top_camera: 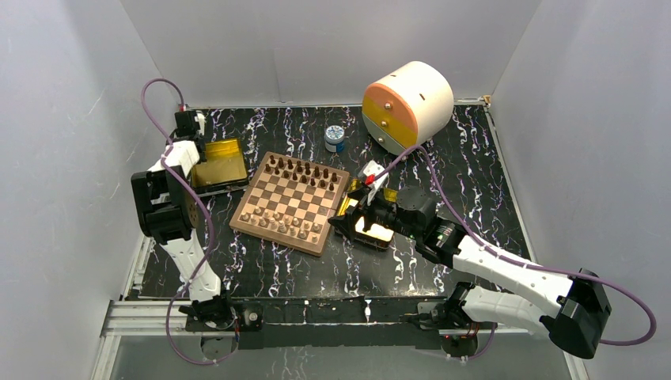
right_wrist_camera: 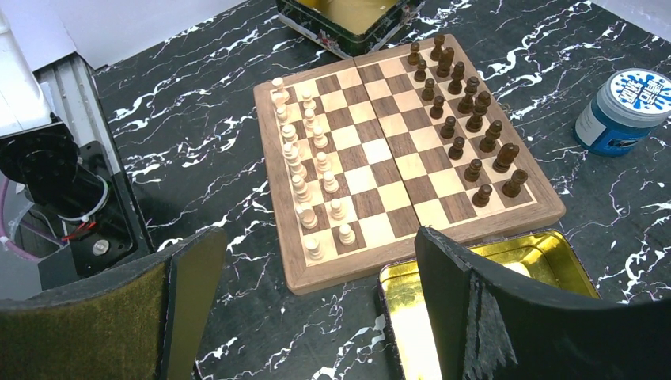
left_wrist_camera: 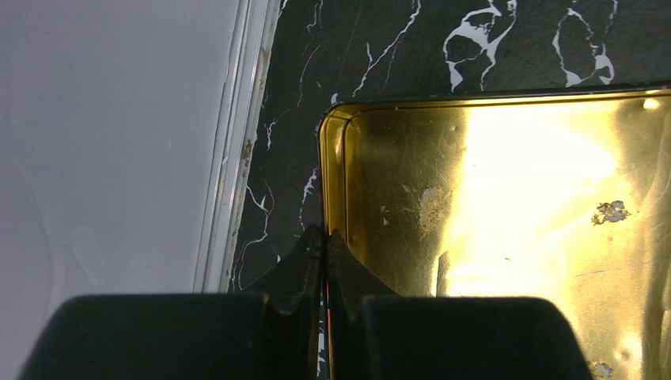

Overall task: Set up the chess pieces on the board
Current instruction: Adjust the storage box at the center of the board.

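Top view, board: square wooden checkered chessboard (top_camera: 290,203) on black marbled bench (top_camera: 475,158); dark brown chessmen (top_camera: 305,170) in rows along its far edge, pale tan chessmen (top_camera: 281,222) along its near edge.
Left wrist, left gripper (left_wrist_camera: 324,241): fingers closed on side rim, near corner of shiny gold rectangular tray (left_wrist_camera: 506,182).
Right wrist, right gripper (right_wrist_camera: 316,309): fingers wide apart, nothing between, above second gold tray (right_wrist_camera: 411,317) just beside the chessboard.
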Motion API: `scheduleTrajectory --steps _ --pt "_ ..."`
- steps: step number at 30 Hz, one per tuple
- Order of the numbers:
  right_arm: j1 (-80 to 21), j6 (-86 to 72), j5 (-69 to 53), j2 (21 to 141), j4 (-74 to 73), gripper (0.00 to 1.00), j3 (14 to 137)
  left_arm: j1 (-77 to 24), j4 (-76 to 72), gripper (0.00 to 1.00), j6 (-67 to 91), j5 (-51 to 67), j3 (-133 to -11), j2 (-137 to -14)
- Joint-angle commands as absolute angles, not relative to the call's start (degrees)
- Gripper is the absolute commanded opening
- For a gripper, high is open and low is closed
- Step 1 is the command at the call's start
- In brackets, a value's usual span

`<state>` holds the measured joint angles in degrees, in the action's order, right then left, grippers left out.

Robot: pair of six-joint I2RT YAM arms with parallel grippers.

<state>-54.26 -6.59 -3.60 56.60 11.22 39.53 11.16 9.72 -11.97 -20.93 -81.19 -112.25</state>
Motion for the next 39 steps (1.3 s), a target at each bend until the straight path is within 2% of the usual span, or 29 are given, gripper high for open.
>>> scheduleTrajectory --steps 1,12,20,27,31,33,36,39 --pt "-54.36 -5.45 -2.86 56.13 14.23 0.99 40.51 11.35 8.75 0.0 -19.18 -16.73 -82.37 -111.92" --pt "-54.38 -4.35 -2.63 56.62 14.33 0.99 41.26 11.34 4.47 0.0 -21.56 -15.76 -80.81 -110.67" --pt "-54.39 -3.76 -2.9 57.07 13.88 0.99 41.3 11.34 5.1 0.0 -26.53 -10.79 -83.49 -112.45" --pt "-54.38 -3.45 -2.4 56.9 13.24 0.99 42.35 10.95 4.36 0.01 -24.1 -7.37 -84.9 -113.91" --pt "-54.36 -4.19 -2.99 56.65 13.67 0.99 42.11 10.57 4.98 0.26 -20.97 -8.05 -86.92 -113.69" --pt "-54.35 -4.3 -3.28 56.69 14.16 0.99 42.01 10.55 5.52 0.35 -18.68 -8.58 -87.92 -112.94" --pt "-54.3 -4.31 -3.36 57.02 13.92 0.99 42.71 10.52 6.88 0.42 -13.22 -11.46 -89.57 -111.76" --pt "-54.34 -4.6 -2.96 57.0 13.12 0.99 43.3 10.52 11.75 0.43 -4.25 -15.0 -92.65 -111.26"
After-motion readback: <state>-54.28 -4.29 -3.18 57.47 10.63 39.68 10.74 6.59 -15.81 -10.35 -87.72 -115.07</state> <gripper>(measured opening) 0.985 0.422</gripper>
